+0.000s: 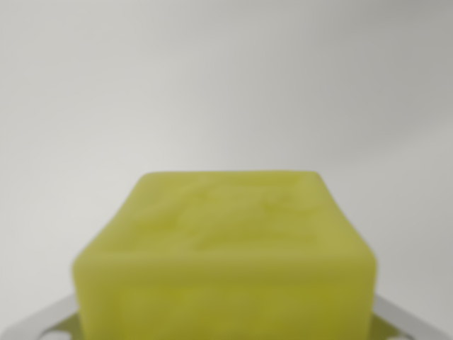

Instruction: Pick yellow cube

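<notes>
Yellow cube (225, 251) fills the blurred wrist view; hand's opening cannot be told.

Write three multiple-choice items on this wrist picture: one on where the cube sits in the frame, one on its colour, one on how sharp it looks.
1. Where does the yellow cube lie in the wrist view?
A. Top corner on the wrist view's left
B. Lower middle, cut by the bottom edge
C. Far edge on the wrist view's right

2. What colour is the cube?
A. Red
B. Blue
C. Yellow-green

3. How does the cube look?
A. Soft and blurred, very near the lens
B. Small, sharp and far away
C. Broken into separate pieces

Answers:
1. B: the block fills the lower centre and runs off the bottom of the picture.
2. C: every visible face is yellow-green against a plain pale background.
3. A: its edges are fuzzy and it takes up much of the frame's width.

Pale metal parts show at both lower corners beside the cube; whether they grip it cannot be told.
</notes>
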Available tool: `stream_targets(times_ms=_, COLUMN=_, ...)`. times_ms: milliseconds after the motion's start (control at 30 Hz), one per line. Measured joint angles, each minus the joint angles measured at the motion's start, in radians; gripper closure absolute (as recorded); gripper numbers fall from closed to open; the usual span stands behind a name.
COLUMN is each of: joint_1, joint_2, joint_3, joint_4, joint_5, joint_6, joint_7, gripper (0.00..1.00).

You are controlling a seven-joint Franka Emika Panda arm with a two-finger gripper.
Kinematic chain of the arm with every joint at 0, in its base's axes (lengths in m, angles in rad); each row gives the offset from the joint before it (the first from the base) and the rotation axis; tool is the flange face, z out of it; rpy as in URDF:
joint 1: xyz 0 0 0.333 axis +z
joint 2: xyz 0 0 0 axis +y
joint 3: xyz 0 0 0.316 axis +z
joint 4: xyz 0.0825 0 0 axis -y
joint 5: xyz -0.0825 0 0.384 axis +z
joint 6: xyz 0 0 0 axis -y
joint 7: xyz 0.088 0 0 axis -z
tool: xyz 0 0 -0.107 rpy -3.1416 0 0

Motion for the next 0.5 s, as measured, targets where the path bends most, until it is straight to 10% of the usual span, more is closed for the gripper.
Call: stream_targets(times_ms=500, joint_1=0.000, joint_2=-0.016, joint_3=0.000, joint_4=0.016, joint_5=0.000, joint_6=-0.032, joint_7=0.000, gripper=1.00)
